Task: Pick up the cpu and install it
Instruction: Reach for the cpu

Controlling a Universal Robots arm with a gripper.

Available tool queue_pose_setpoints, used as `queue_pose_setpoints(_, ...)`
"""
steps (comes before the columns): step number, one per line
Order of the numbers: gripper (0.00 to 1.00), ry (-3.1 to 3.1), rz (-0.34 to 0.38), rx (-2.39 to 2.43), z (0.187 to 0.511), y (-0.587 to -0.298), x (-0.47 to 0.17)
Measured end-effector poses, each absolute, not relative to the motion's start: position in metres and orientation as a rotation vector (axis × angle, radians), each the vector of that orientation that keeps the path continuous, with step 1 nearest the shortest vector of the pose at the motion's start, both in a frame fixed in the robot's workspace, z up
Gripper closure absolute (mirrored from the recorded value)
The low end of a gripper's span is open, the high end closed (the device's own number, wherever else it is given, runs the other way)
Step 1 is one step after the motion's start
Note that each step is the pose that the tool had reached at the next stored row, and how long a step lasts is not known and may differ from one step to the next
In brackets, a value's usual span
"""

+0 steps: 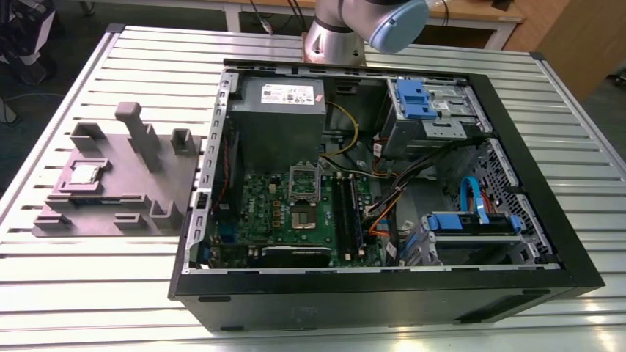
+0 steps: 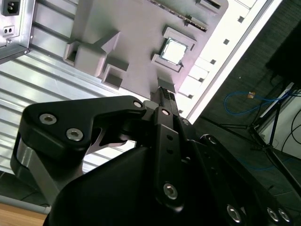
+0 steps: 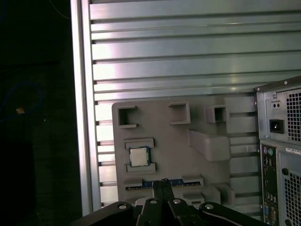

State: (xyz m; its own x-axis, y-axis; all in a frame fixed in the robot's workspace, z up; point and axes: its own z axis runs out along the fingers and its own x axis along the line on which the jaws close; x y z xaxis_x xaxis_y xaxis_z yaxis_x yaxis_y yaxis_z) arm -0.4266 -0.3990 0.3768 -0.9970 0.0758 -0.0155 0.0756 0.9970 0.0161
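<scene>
While the cpu (image 3: pixel 139 156) lies untouched in its tray (image 3: pixel 164 141), the closed, empty gripper (image 3: pixel 162 182) is held clear; pickup needs wider jaws.

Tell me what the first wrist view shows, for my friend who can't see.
A small shiny square chip sits in a pocket of a grey tray on a slatted metal table. A computer case stands beside the tray.
</scene>
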Motion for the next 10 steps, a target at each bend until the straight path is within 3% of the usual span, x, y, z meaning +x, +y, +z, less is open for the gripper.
queue_pose_setpoints(10,0.89,3.123,0.024,0.118,0.3767,-0.399,-0.4329)
